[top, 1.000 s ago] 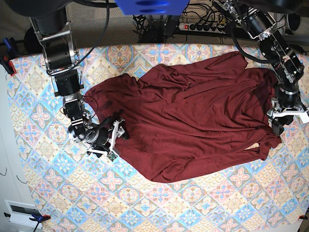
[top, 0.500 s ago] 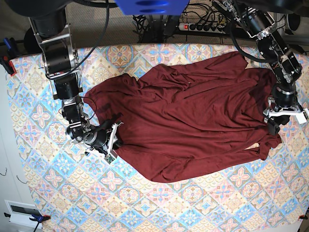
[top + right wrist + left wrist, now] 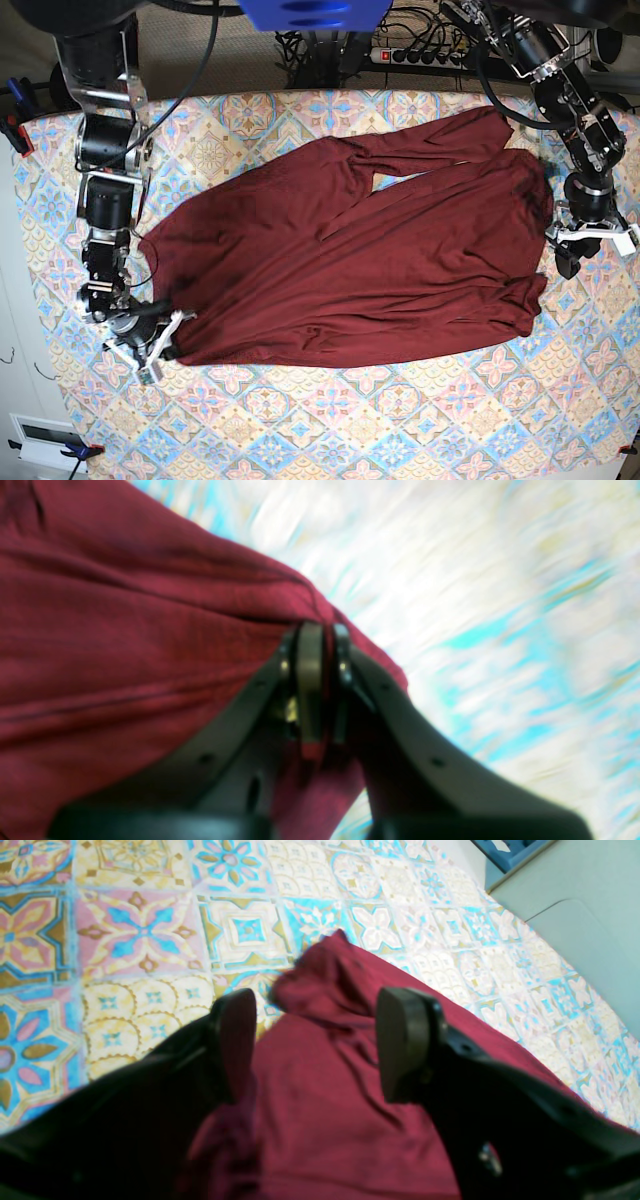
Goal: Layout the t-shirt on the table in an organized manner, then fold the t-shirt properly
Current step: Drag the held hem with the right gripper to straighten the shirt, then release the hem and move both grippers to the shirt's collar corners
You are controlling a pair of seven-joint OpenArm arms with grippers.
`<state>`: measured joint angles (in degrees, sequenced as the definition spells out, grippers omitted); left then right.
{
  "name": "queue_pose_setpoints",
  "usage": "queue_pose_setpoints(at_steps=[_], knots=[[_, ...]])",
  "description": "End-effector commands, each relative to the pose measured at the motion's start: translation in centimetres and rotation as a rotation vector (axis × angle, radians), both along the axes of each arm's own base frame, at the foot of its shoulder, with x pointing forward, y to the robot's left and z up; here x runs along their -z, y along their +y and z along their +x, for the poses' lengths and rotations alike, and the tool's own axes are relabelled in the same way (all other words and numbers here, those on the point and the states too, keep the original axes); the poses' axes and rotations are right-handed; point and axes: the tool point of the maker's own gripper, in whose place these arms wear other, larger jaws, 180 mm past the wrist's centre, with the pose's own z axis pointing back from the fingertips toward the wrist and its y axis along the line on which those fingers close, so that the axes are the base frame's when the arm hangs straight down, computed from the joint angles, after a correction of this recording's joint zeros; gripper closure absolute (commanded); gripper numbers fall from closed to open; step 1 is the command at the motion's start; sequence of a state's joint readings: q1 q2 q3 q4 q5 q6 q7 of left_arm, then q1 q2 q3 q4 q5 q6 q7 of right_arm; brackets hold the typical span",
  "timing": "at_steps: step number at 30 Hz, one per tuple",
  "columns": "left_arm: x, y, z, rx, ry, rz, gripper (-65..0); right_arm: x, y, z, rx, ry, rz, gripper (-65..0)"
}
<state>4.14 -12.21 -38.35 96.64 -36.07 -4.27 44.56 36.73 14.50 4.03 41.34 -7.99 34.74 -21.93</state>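
Laying-out step in hand: shirt (image 3: 350, 260) spread across table (image 3: 400, 430), right end effector (image 3: 160, 340) clenched on near-left corner, left end effector (image 3: 315, 1040) released astride right edge; next, likely grasping there and stretching flat.

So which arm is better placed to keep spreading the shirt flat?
The right: its tool is shut on the t-shirt hem at the spread edge. The left tool stands open over a corner, gripping nothing.
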Motion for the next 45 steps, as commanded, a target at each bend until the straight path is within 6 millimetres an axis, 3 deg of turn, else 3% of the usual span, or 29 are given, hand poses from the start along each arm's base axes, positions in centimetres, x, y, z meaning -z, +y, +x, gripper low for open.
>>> queue_pose_setpoints(at_steps=[1, 6, 9, 12, 16, 18, 25, 31, 39, 45], knots=[[-1.4, -0.2, 0.7, 0.01, -0.049, 0.014, -37.2, -2.6, -1.6, 1.3, 0.036, -0.076, 0.0, -0.4], [-1.2, -0.7, 0.9, 0.019, -0.049, 0.008, -37.1, -4.1, -4.4, 1.9, 0.099, -0.136, -0.051, -0.7], [-1.3, -0.7, 0.9, 0.019, -0.05, 0.009, -37.3, -3.9, -6.0, 1.9, 0.152, -0.134, -0.139, -3.1], [-1.3, -0.8, 0.9, 0.02, -0.05, 0.009, -37.6, -3.4, -6.3, 1.8, 0.154, -0.119, -0.224, -13.2], [-0.3, -1.5, 0.6, 0.053, 0.008, -0.021, -37.6, -0.3, -5.8, -0.2, 0.117, -0.034, -0.278, -30.7], [-0.2, -1.8, 0.6, 0.066, 0.01, -0.047, -37.6, -0.2, -6.0, -0.8, 0.118, -0.013, -0.318, -35.8], [0.4, -2.4, -0.2, 0.082, 0.012, -0.092, -37.7, -0.4, -6.1, -5.2, 0.101, -0.021, -0.453, -35.6], [1.8, -2.3, -1.5, 0.079, 0.057, -0.094, -37.7, 0.7, -5.6, -9.1, 0.073, -0.018, -0.497, -35.6], [2.8, -2.2, -2.6, 0.075, 0.089, -0.095, -37.2, 1.7, -5.1, -11.6, 0.051, -0.006, -0.514, -30.7], [3.1, -2.3, -3.1, 0.077, 0.101, -0.1, -37.1, 0.7, -8.0, -13.5, 0.143, -0.015, -0.513, -30.6]])
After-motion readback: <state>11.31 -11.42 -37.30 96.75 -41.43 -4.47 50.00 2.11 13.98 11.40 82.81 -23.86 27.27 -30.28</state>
